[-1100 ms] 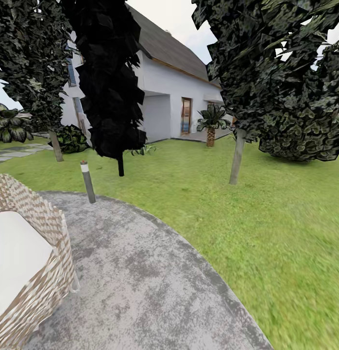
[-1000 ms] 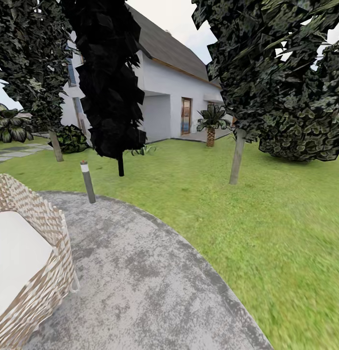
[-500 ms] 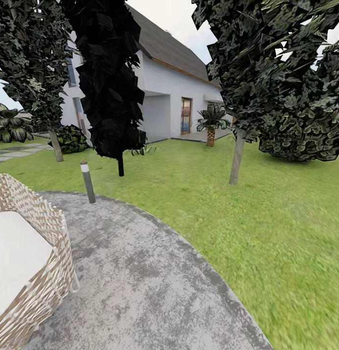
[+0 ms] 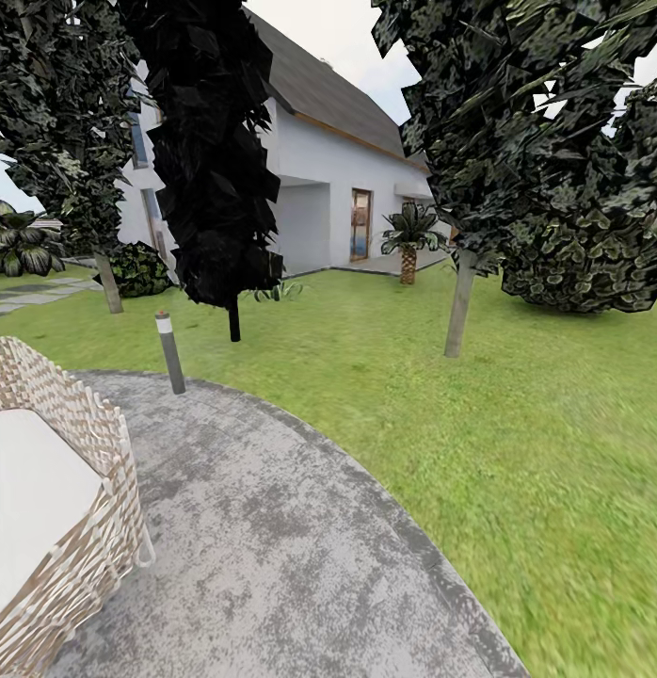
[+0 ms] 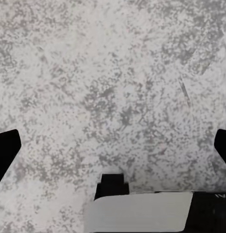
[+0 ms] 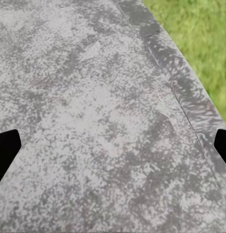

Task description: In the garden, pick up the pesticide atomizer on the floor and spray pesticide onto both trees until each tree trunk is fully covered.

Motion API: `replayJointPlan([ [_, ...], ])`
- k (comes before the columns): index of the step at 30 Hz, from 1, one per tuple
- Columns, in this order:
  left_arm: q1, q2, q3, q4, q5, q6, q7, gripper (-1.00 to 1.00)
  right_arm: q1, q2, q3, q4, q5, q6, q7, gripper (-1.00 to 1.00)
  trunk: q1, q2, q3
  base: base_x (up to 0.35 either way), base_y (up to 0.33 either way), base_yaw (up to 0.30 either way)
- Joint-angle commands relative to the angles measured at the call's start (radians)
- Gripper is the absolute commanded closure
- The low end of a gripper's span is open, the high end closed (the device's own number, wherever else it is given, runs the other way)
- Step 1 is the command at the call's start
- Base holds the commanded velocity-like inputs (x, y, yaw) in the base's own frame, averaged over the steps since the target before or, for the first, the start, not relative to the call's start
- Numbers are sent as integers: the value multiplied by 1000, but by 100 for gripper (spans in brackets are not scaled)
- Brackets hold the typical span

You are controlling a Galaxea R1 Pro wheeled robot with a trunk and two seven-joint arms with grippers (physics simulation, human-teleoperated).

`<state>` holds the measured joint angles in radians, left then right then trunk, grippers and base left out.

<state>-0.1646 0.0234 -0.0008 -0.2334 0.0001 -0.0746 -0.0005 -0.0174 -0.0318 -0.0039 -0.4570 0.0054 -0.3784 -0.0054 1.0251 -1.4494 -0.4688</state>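
Observation:
The pesticide atomizer is out of view. On the lawn (image 4: 517, 443) ahead stand two trees with pale trunks and dark crowns: one at the right (image 4: 457, 303), one at the far left (image 4: 108, 282). Between them rises a black cypress-like tree (image 4: 216, 141) on a thin dark stem. My left gripper (image 5: 113, 150) hangs open over speckled grey paving, its black fingertips (image 5: 6, 150) at the picture's edges with nothing held between them. My right gripper (image 6: 113, 148) is open over the paving too, near the patio's kerb (image 6: 190, 102) and the grass (image 6: 200, 29).
I stand on a round grey patio (image 4: 272, 527). A wicker chair (image 4: 74, 527) with a white cushion is close on the left. A short bollard lamp (image 4: 168, 350) stands at the patio's far edge. A white house (image 4: 338, 188), a small palm (image 4: 409, 240) and a big bush (image 4: 592, 254) lie beyond.

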Motion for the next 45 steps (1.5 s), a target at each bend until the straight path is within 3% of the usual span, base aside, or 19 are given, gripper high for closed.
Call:
replayJointPlan([
  [1,-19,1,0,-9,1,-3,-3,-100,-4,-6,-1,-24,0,-3,-1,-100,0,-1,-1,0,0,0],
  [6,-78,-5,-2,-40,-1,-5,-8,-100,-58,-15,-1,-63,0,-2,5,-100,0,-1,-1,0,0,0],
  [11,-82,1,0,-91,-1,-9,-8,-100,-70,-17,3,-52,2,-4,11,-100,0,-1,-1,0,0,0],
  [15,-77,11,2,-88,1,-84,1,-100,-71,-21,3,-49,5,-4,8,-100,0,-1,-1,-100,6,0],
  [17,-75,13,3,-83,1,-115,6,-100,-71,-36,2,-47,6,-5,8,-100,0,-1,-1,-212,73,0],
  [22,-75,21,18,-80,10,-138,9,-100,-72,-51,0,-42,5,-5,2,-100,0,-1,-1,-268,161,33],
  [45,-76,26,25,-80,14,-142,10,-100,-72,-46,-1,-35,4,-5,-1,-100,0,-1,-1,-284,200,266],
])
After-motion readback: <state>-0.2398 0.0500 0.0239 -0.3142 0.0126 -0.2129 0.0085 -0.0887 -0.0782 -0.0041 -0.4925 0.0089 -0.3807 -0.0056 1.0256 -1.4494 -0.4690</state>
